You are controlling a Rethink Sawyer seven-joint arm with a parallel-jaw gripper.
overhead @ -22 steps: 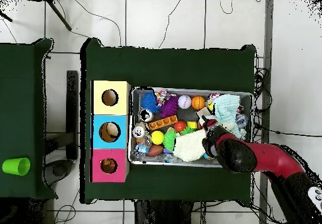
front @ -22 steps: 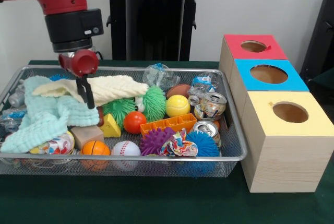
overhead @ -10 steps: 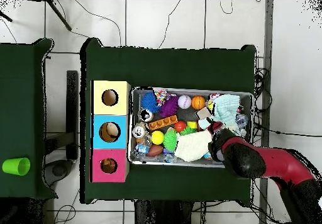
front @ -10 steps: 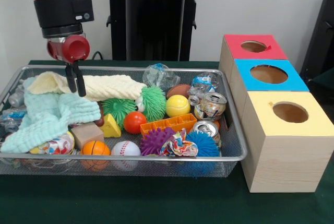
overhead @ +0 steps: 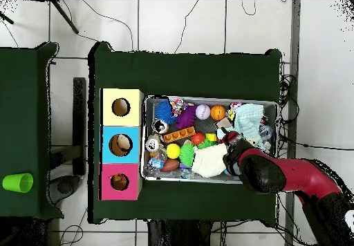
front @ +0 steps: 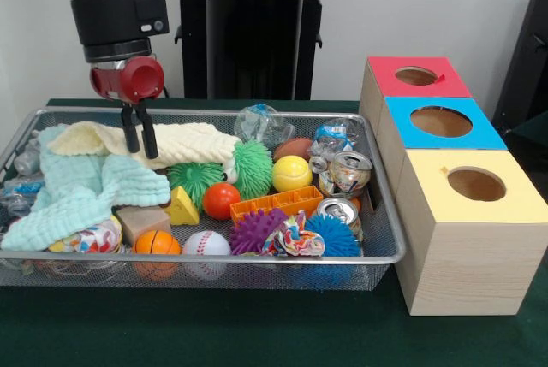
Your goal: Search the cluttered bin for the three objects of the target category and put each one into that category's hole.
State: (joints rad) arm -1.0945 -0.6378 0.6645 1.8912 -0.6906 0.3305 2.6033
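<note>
My gripper (front: 142, 154) hangs over the left half of the wire bin (front: 381, 251), its two black fingers a narrow gap apart with nothing between them. The tips sit at the cream knitted cloth (front: 184, 141), which lies draped across the back left of the bin. A mint cloth (front: 77, 192) is spread just in front of it. In the overhead view the gripper (overhead: 231, 145) is at the cream cloth's (overhead: 207, 162) edge, with the arm covering the bin's corner. Three wooden boxes stand beside the bin: red-topped (front: 415, 76), blue-topped (front: 441, 121) and yellow-topped (front: 476, 185), each with a round hole.
The bin also holds two crushed cans (front: 347, 170), a yellow ball (front: 292, 173), an orange ball (front: 221, 200), spiky green balls (front: 253, 168), a baseball (front: 205, 244), a small basketball (front: 156, 243), an orange brick (front: 276, 203) and crumpled plastic bottles (front: 259, 123). A green cup (overhead: 17, 182) sits on a separate table.
From a second ago the gripper rose and swung left, then came back right, over the cream cloth. Its fingers now stand slightly apart. The cloth's left edge shifted a little.
</note>
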